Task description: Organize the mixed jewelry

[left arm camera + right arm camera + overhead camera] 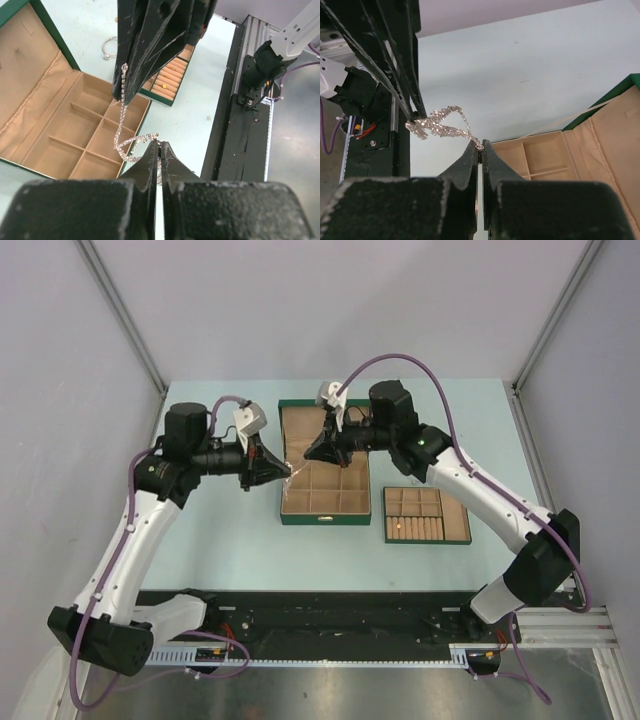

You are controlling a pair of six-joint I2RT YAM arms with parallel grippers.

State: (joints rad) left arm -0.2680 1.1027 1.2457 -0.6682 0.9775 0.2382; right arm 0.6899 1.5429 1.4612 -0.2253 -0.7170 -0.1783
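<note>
A fine silvery chain [120,135] hangs slack above the table, held at both ends, over the left edge of the open green box [30,85]. My left gripper [159,144] is shut on one end of the chain [437,122]. My right gripper [480,145] is shut on the other end. In the top view the left gripper [275,470] and right gripper [308,453] point tip to tip, close together, with the chain [290,471] between them. A thin silvery loop [104,49] lies on the table beyond the box, partly hidden by the right fingers [150,50].
The green box [325,518] has a tan lining, several empty compartments and its lid laid back. A flat green tray with tan ring rolls [425,515] lies to its right. The black rail [330,615] runs along the near table edge.
</note>
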